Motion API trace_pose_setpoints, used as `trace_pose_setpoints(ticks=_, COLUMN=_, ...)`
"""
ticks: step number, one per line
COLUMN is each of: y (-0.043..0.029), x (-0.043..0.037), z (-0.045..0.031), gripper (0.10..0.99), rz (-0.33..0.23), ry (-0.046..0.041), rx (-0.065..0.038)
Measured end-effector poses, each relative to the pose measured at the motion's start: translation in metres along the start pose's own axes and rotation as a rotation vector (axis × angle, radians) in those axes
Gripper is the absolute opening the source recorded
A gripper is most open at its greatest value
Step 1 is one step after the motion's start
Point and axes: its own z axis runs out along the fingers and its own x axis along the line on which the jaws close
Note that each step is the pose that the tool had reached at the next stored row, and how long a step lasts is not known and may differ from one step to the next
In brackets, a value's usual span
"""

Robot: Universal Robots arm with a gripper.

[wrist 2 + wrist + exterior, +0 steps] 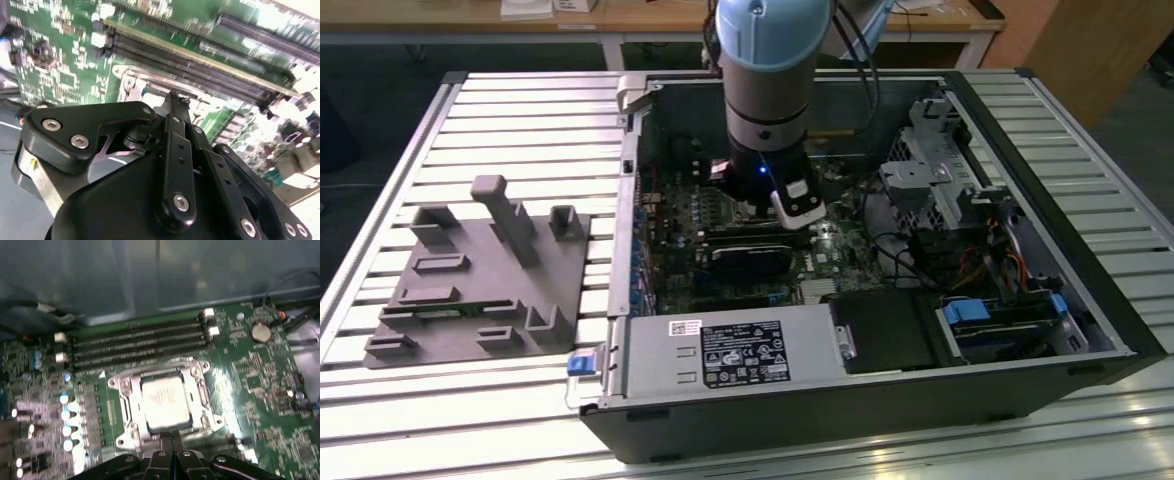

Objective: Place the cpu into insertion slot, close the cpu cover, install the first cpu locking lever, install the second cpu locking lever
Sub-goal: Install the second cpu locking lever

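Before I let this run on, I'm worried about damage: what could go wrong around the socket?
1. The gripper, fingertips together, sits right at the edge of the cpu cover; a slip could scrape the cpu seated in the insertion slot.
2. The memory slots run close alongside the socket, so sideways drift might strike them.
3. The arm reaches deep inside the computer case, near loose cables.

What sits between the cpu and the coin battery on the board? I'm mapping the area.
In the first wrist view, the cpu cover's side rail, then green board with small components, separates the cpu from the coin battery.
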Motion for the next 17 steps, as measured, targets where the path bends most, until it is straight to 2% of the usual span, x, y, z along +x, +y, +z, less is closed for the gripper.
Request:
trace_pose_setpoints(ticks=2, y=0.0075, x=0.0013, z=0.0021, gripper=0.106, rz=0.000, ry=-0.0006, rx=0.002)
trace_pose_setpoints(ticks=3, y=0.0156, x=0.0027, z=0.0041, gripper=0.106, rz=-0.001, ry=-0.0021, rx=0.010)
trace_pose_setpoints(ticks=8, y=0.0285, x=0.0040, z=0.0074, gripper=0.106, rz=-0.004, ry=-0.0079, rx=0.040)
trace_pose_setpoints(ticks=10, y=0.0315, x=0.0039, z=0.0082, gripper=0.106, rz=-0.004, ry=-0.0094, rx=0.048)
trace_pose_setpoints(ticks=17, y=0.0330, x=0.0037, z=0.0086, gripper=0.106, rz=-0.004, ry=-0.0096, rx=0.049)
